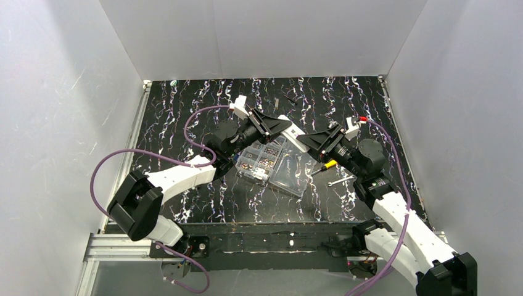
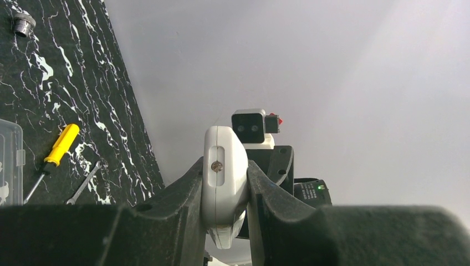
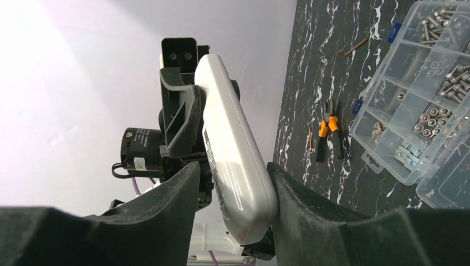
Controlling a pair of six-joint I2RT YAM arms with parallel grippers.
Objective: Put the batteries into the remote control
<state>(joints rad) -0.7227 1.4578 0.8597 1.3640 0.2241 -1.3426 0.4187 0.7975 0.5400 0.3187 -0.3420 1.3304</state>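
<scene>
black marbled table (image 1: 185, 117): carries a clear organiser box (image 1: 274, 166) at centre. left gripper (image 2: 224, 188): closed tight on one end of the remote control (image 3: 233, 144), which is held in the air above the box. right gripper (image 3: 235, 191): jaws straddle the opposite end, one finger touching; whether it is clamped cannot be told. yellow-handled screwdriver (image 1: 327, 165): on the table near the box.

One remote control (image 2: 223, 183), one clear organiser box (image 3: 370, 116), one screwdriver (image 2: 61, 145), one wrench (image 2: 84, 183), one pair of pliers (image 3: 327, 130).
</scene>
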